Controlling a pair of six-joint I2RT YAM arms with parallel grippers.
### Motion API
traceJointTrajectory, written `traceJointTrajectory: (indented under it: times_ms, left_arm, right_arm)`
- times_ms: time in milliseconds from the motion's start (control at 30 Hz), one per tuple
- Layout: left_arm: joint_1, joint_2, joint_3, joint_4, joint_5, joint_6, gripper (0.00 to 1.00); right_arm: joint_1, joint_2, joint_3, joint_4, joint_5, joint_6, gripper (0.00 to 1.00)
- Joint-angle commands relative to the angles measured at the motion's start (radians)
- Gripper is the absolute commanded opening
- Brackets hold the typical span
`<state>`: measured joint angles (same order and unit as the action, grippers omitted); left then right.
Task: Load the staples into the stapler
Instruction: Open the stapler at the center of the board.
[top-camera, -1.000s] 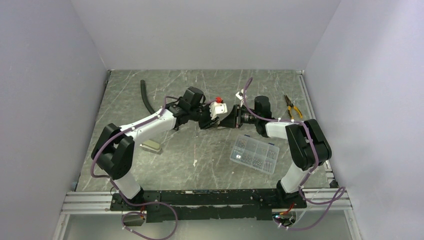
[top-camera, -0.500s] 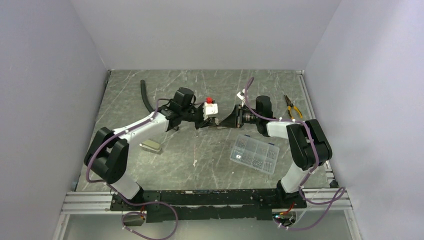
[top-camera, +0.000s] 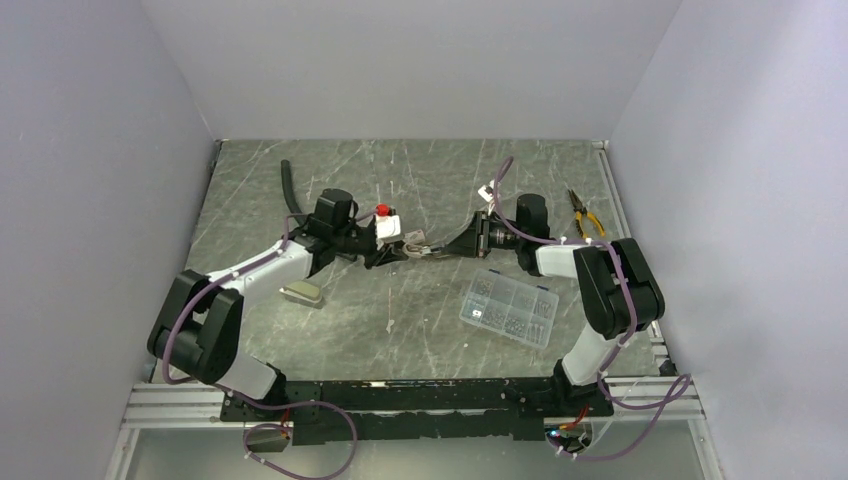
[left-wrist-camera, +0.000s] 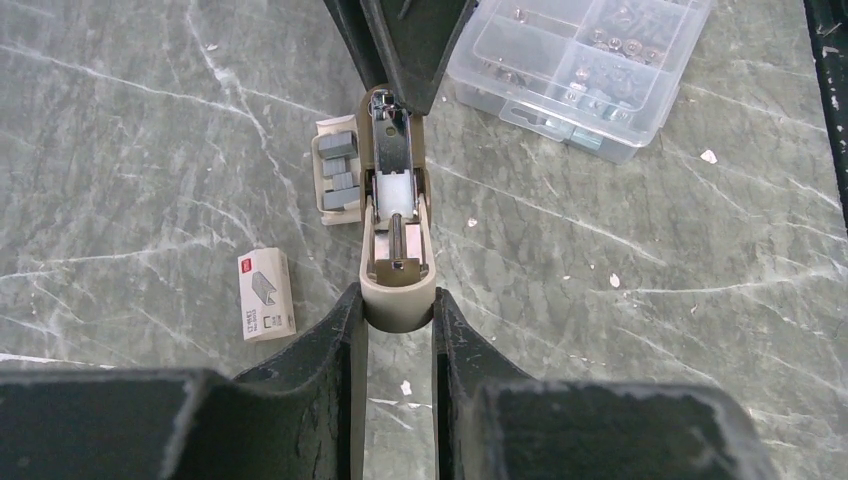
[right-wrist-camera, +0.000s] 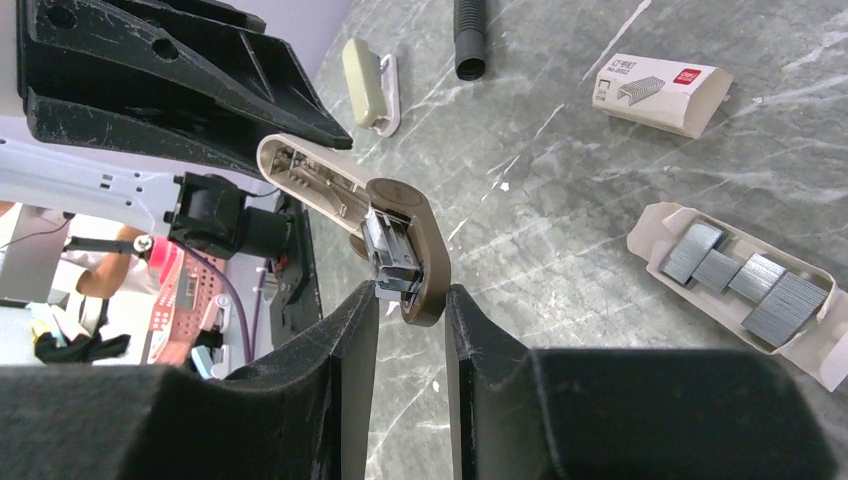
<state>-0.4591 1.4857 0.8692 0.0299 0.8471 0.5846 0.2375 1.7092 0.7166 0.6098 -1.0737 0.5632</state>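
The stapler (top-camera: 422, 250) hangs opened out above the table between my two grippers. My left gripper (left-wrist-camera: 398, 308) is shut on its rounded beige end (left-wrist-camera: 397, 290); the open metal channel (left-wrist-camera: 392, 150) runs away from it. My right gripper (right-wrist-camera: 411, 297) is shut on the olive-brown end (right-wrist-camera: 428, 262), with the metal magazine head (right-wrist-camera: 392, 250) at its left finger. In the top view the left gripper (top-camera: 388, 254) and right gripper (top-camera: 455, 246) face each other. An open tray of staple strips (left-wrist-camera: 336, 175) lies on the table under the stapler, and shows in the right wrist view (right-wrist-camera: 745, 280).
A white staple box (left-wrist-camera: 266, 293) lies beside the tray. A clear compartment box (top-camera: 508, 306) of metal bits sits front right. Pliers (top-camera: 585, 213) lie at the far right, a black hose (top-camera: 292, 190) at the back left, and a small olive and white item (top-camera: 302, 292) front left.
My left arm has pulled back to the left with its end of the stapler. The stapler now stretches open between the two grippers. The right arm has barely moved.
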Motion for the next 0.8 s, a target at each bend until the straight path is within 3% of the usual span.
traceJointTrajectory:
  times_ms: [0, 233, 467, 767]
  left_arm:
    - [0.022, -0.068, -0.024, -0.016, 0.054, 0.022, 0.07]
    - [0.027, -0.102, -0.032, -0.048, -0.027, 0.038, 0.29]
    - [0.027, -0.133, 0.013, -0.212, -0.117, 0.108, 0.68]
    - [0.153, -0.173, 0.137, -0.605, -0.267, 0.169, 0.75]
  right_arm:
    - [-0.031, 0.001, -0.007, 0.077, 0.043, -0.019, 0.00]
    - [0.012, -0.024, -0.006, 0.024, 0.095, -0.055, 0.00]
    - [0.064, -0.048, 0.003, -0.029, 0.198, -0.057, 0.00]
    - [0.187, 0.030, 0.066, -0.045, 0.282, 0.017, 0.00]
